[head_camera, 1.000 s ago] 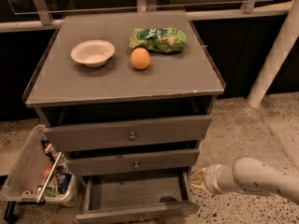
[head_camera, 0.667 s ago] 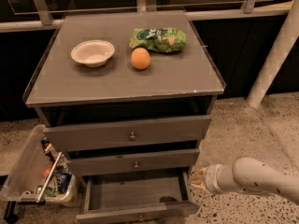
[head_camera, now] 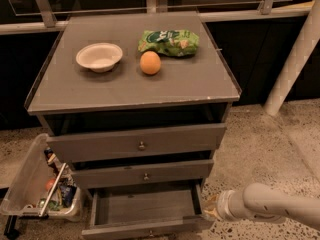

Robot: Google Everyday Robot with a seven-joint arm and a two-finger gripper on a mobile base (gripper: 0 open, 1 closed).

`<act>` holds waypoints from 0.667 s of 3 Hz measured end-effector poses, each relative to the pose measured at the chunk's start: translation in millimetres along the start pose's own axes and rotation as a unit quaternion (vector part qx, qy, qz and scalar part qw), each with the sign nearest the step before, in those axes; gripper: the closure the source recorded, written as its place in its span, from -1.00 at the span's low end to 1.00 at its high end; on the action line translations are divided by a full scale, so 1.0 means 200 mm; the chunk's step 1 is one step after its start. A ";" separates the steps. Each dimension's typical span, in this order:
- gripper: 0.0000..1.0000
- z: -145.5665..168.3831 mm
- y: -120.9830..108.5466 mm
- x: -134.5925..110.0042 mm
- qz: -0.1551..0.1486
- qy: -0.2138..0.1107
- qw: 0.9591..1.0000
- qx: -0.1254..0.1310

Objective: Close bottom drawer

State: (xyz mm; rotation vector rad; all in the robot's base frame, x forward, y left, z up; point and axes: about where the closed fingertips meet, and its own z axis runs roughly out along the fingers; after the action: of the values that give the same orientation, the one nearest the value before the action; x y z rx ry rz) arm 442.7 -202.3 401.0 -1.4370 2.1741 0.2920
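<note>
The bottom drawer (head_camera: 145, 206) of the grey-brown cabinet is pulled out, showing its plain empty wooden tray. Its front panel (head_camera: 150, 229) lies along the lower edge of the view, with the small knob (head_camera: 150, 232) barely showing. My gripper (head_camera: 209, 211) is at the drawer's right side, near its front right corner. The white arm (head_camera: 270, 210) reaches in from the lower right. The two drawers above, each with a round knob, sit pushed in.
A white bowl (head_camera: 99, 56), an orange (head_camera: 150, 62) and a green chip bag (head_camera: 169, 42) lie on the cabinet top (head_camera: 135, 86). A clear plastic bin (head_camera: 37, 184) with several items stands on the floor at the left. A white post (head_camera: 295, 59) stands at the right.
The gripper and arm have moved a little lower at the drawer's right side. The drawer is as far open as before.
</note>
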 end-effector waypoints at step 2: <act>1.00 0.33 0.21 0.19 0.018 -0.069 0.997 -0.041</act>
State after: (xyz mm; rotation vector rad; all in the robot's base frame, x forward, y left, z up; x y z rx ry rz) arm 412.5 -186.7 321.5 -1.3805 2.0994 0.4844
